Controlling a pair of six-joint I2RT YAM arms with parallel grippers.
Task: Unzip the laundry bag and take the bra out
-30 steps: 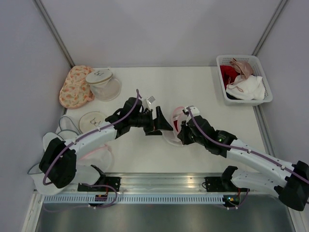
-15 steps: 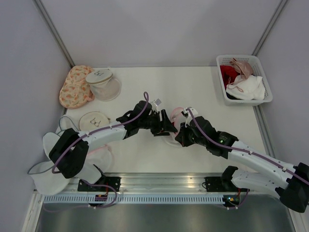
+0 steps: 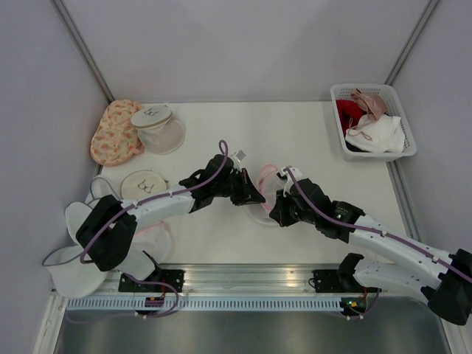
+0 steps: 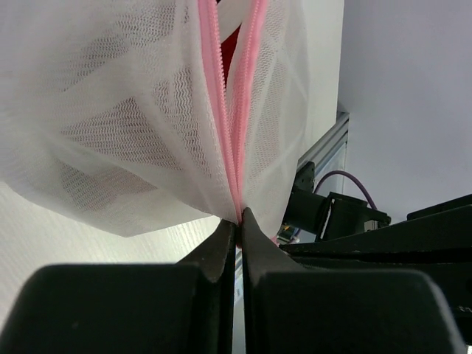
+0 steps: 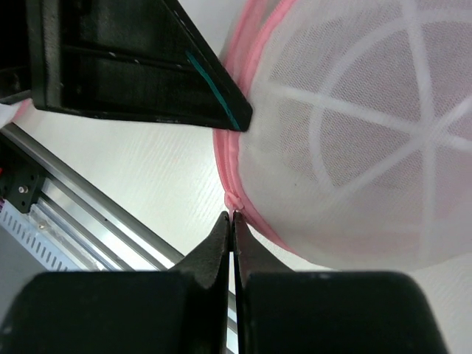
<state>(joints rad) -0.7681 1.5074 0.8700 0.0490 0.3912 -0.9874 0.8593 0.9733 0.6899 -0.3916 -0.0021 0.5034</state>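
right gripper (image 5: 233, 215): nearer of the two. its fingers are clamped tight on the pink rim (image 5: 225, 162) at the bag's near edge, acting as the anchor.
left gripper (image 4: 237, 223): fingers pinched together right where the two pink tapes of the zipper (image 4: 225, 110) meet.
laundry bag (image 3: 264, 179): mid-table, stretched between the two grippers. the zipper gapes beyond the left pinch, so i'd call it partly undone.
risk, slip: the left pinch takes in very little. a pull along the wrong line could make it pop off and leave the zip half run.
risk, drag: the right hold is just as thin. if the rim slides out, the whole bag would follow the left arm instead of opening.
risk, snag: loose mesh bunches beside the tapes and could jam in the teeth under a hard pull.
risk, bump: the fingertips of both arms sit just beside each other at the rim, so a small drift could knock them together.
hidden, slider: i can't tell whether the pull tab is actually between the left fingers.
hidden, contents: only a sliver of red fabric (image 4: 230, 46) shows through the gap, likely the bra. its shape is unreadable.
hidden, from above: both wrists cover most of the bag, and i can't say whether it rests on the table or hangs.
far off: a white basket (image 3: 369, 88) of garments, an orange floral pouch (image 3: 112, 134) and a clear mesh dome (image 3: 158, 128) are well apart from the work.
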